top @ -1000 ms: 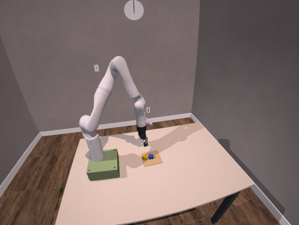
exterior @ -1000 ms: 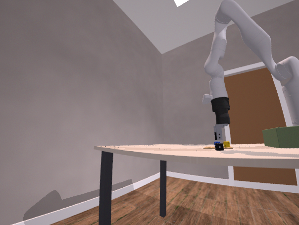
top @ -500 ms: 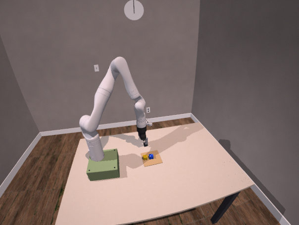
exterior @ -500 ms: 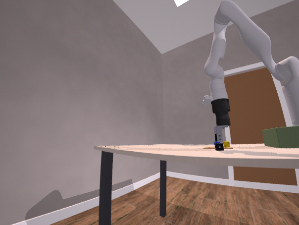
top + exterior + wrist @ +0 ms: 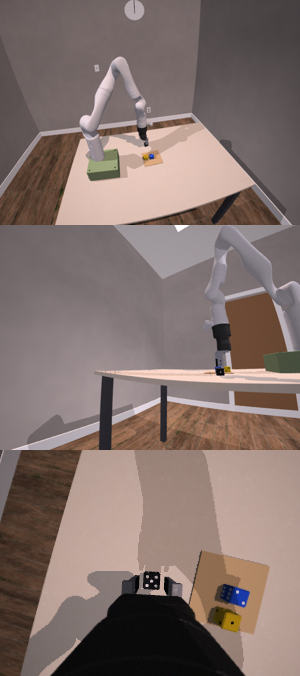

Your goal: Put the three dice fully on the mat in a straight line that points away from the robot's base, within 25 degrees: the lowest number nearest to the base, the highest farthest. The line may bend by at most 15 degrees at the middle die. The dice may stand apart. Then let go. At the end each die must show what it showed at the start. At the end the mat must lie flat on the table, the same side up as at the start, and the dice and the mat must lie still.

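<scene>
Top view: tan square mat (image 5: pixel 155 162) (image 5: pixel 209 372) (image 5: pixel 256 577), flat; yellow die (image 5: pixel 145 157) (image 5: pixel 227 369) (image 5: pixel 231 621) left, blue die (image 5: pixel 151 156) (image 5: pixel 218 367) (image 5: pixel 241 597) right. Black-and-grey two-finger claw (image 5: pixel 146 142) (image 5: pixel 220 368) (image 5: pixel 151 582), beyond the mat's far side.

Exterior view: black cubic die (image 5: pixel 220 372) (image 5: pixel 151 580), white-pipped, on the table, off the mat.

Wrist view: claw wide, astride the black die, gaps both sides. Tops read one, two, five. Step in hand, apparently: grasping the five. Next move: close squarely, lift level, place beyond blue, right.
</scene>
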